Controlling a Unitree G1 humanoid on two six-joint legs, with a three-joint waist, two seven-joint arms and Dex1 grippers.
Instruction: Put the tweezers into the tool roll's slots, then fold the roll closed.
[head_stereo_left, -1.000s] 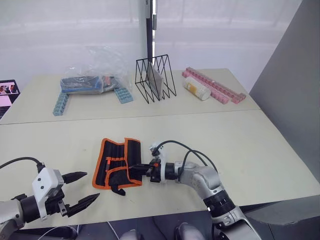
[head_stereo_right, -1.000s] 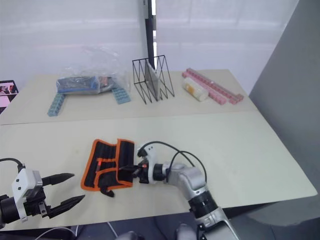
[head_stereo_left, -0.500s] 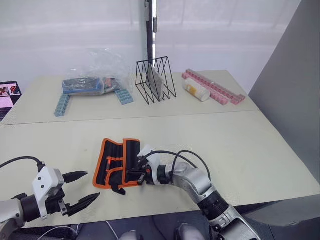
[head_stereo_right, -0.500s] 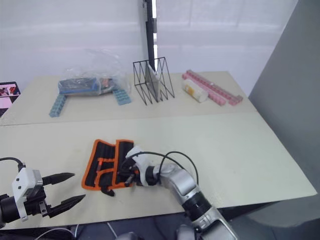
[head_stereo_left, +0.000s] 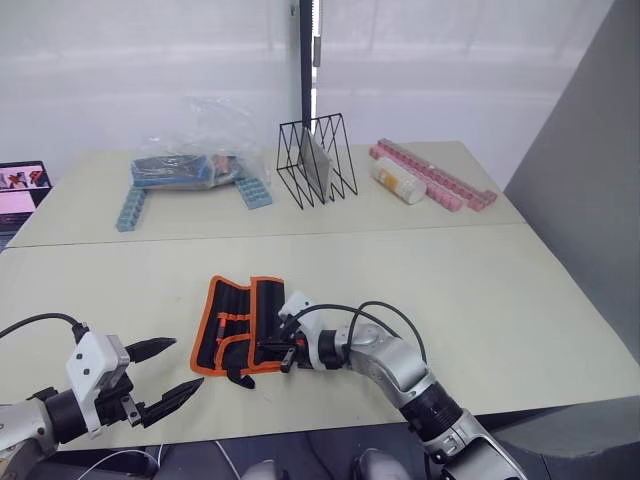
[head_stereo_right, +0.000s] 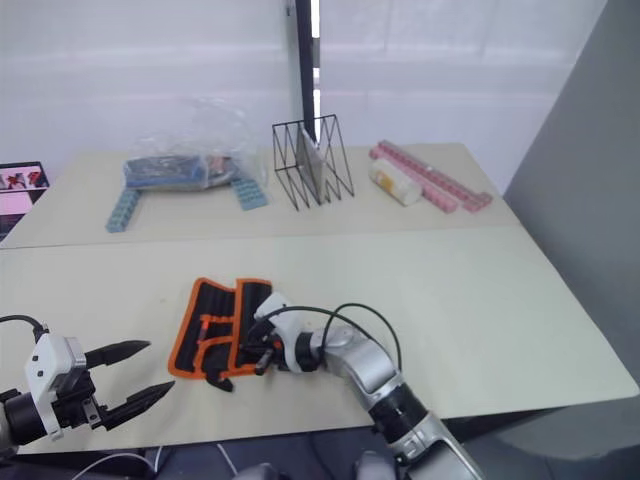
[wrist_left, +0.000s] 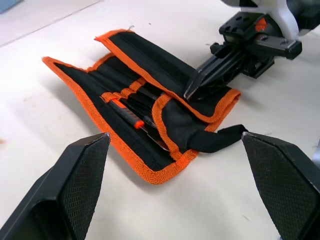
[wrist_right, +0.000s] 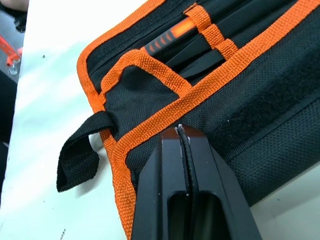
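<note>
Right wrist view shows the right hand (wrist_right: 181, 131) touching the tool roll's black flap with shut fingertips, mid-table. Left hand (head_stereo_left: 165, 371) waits open. Roll looks soft and floppy; grab the edge.

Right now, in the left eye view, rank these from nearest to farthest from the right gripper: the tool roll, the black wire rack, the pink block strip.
1. The tool roll: the right gripper has its fingertips on the roll's near right flap.
2. The black wire rack: on the far table, about centre.
3. The pink block strip: far table, off to the right, just beyond the rack.
</note>
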